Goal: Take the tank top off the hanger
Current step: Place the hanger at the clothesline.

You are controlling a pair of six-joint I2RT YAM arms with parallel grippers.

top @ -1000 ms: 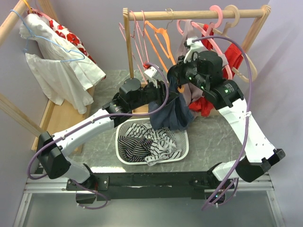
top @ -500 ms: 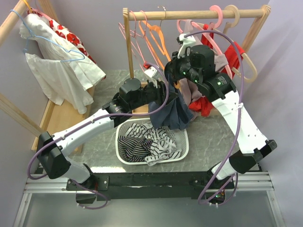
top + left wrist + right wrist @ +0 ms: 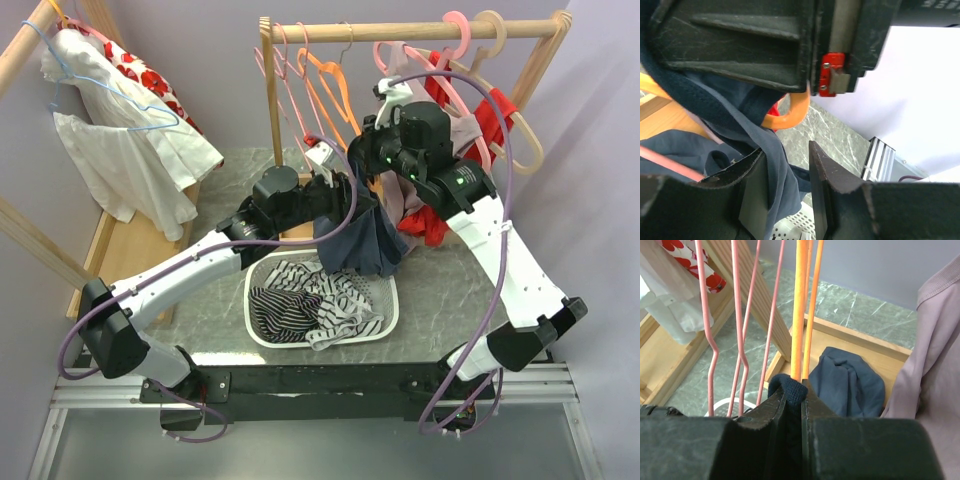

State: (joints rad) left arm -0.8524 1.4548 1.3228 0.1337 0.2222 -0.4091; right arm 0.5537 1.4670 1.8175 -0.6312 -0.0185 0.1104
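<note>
Pink hangers [image 3: 464, 40] and a mauve shirt [image 3: 935, 340] crowd the orange hanger [image 3: 801, 300].

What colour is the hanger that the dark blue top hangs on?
Orange. The hanger carrying the tank top shows best in the right wrist view.

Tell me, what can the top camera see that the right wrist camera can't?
Only the top view shows the striped clothes in the basket and the red garment. Only the right wrist view shows, close up, the right end effector pinching a fold of the navy tank top right beside the orange hanger. Both show the tank top, the orange hanger, pink hangers and the white flowered garment.
</note>
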